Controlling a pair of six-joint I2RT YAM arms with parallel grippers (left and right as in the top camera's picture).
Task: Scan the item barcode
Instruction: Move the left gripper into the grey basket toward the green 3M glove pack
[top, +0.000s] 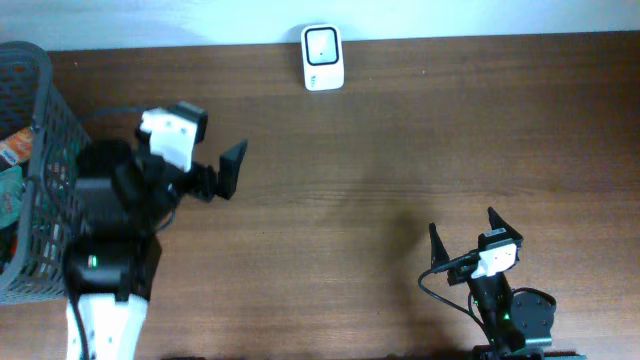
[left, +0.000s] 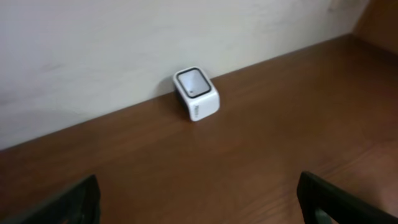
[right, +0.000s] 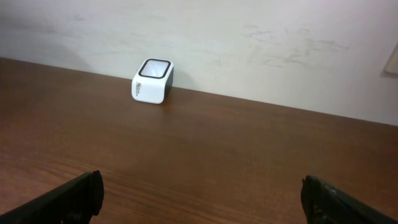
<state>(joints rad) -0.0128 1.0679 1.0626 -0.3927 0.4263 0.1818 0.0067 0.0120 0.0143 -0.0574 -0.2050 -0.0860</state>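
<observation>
Left pincer (top: 213, 140) is spread wide and pinching nothing. It hangs over the left part of the tabletop (top: 350, 200), aimed toward the far edge. In the left wrist view its two fingers (left: 68, 205) sit in the bottom corners with bare wood between them.

Right pincer (top: 466, 232) is spread wide too and carries nothing. It's at the near right of the tabletop, and its wrist view shows the same thing: dark fingers (right: 348, 202) low in each corner, wood between.

The scanner (top: 322, 57), a small white box with a dark-framed window on top, stands at the far edge of the tabletop against the pale wall, roughly mid-width. Both wrist cameras see it ( (left: 196, 93), (right: 153, 81)). It's well apart from both pincers.

A grey mesh basket (top: 45, 110) sits at the left edge, just beside the left arm. We see coloured packages (top: 10, 150) inside it, orange and teal, cut off by the frame. We can't tell what they are and can't see a barcode.
</observation>
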